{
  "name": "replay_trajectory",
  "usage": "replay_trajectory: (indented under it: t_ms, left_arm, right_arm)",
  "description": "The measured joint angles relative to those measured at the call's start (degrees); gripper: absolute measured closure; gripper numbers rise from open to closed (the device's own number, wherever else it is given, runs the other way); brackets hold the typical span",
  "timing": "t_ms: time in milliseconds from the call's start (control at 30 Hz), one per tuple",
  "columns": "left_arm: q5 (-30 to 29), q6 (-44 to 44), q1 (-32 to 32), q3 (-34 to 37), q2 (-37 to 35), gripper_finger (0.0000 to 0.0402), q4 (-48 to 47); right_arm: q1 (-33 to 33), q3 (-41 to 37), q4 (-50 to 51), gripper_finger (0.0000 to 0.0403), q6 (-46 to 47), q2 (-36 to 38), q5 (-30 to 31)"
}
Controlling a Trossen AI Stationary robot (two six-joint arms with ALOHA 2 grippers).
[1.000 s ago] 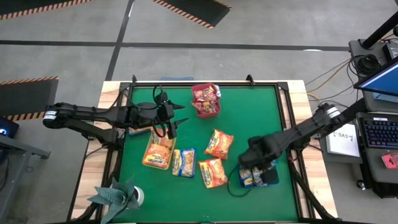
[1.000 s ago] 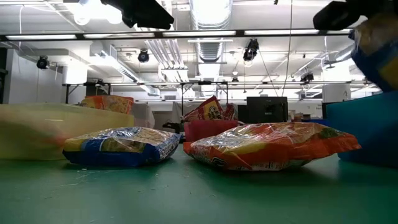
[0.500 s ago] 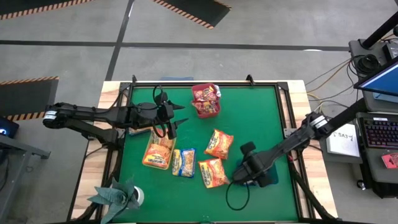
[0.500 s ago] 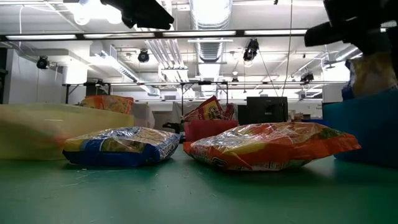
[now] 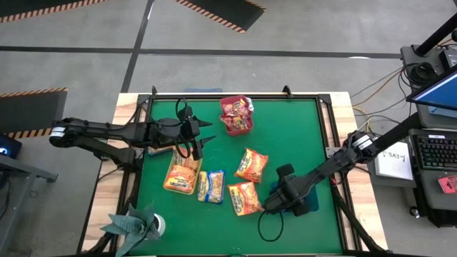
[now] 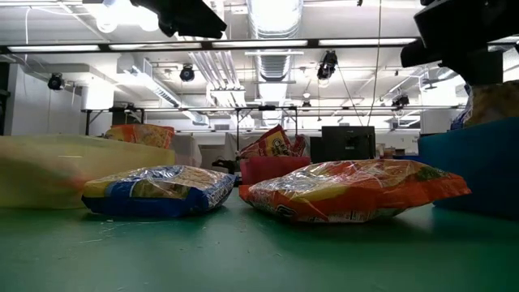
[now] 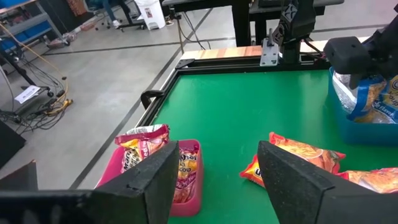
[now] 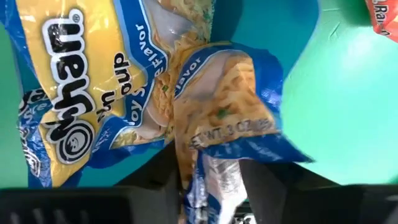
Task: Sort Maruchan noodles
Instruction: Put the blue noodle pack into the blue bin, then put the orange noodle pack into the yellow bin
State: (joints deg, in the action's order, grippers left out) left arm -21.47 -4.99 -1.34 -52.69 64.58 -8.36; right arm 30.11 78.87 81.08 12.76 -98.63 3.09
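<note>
Maruchan noodle packets lie on the green table: two orange ones [image 5: 251, 164] [image 5: 243, 198] and a blue-and-yellow one [image 5: 211, 186]. More orange packets fill the yellow tray [image 5: 181, 175], and red ones [image 7: 143, 146] stand in the pink tray [image 5: 235, 118]. My right gripper [image 5: 276, 205] points down into the blue tray [image 6: 478, 170], its fingers apart on either side of one end of a blue-and-yellow packet [image 8: 217, 118]. That packet lies on another one [image 8: 74, 99]. My left gripper [image 7: 214, 180] hovers open above the table's left, holding nothing. My right gripper comes from above, with the crimped end [image 8: 214, 171] of the blue-and-yellow packet between its spread fingers. I cannot tell whether the fingers touch it. The packet rests inside the blue tray on another packet.
A teal leafy thing with a white roll [image 5: 137, 225] sits at the near left corner. A black cable loop [image 5: 270, 227] lies near the blue tray. The table's black frame [image 5: 328, 135] rims the green mat. Bare mat stretches across the far right [image 5: 293, 135].
My right gripper has gone down, tipping steeply downward over the blue tray. The blue-and-yellow packet that hung above the tray's wall now sits down inside it.
</note>
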Motion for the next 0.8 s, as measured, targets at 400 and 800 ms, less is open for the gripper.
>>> replay_trajectory:
  t_ms: [400, 800]
  left_arm:
    - [-0.4, 3.9, 0.0, 0.0, 0.0, 0.0203, -4.6]
    - [-14.1, 17.1, 0.4, -3.9, 0.5, 0.0205, -22.1]
  right_arm:
    - [0.0, 0.0, 1.8, 0.0207, 0.7, 7.0, 0.0]
    - [-0.2, 2.5, 0.0, 0.0220, 5.8, 17.7, 13.2]
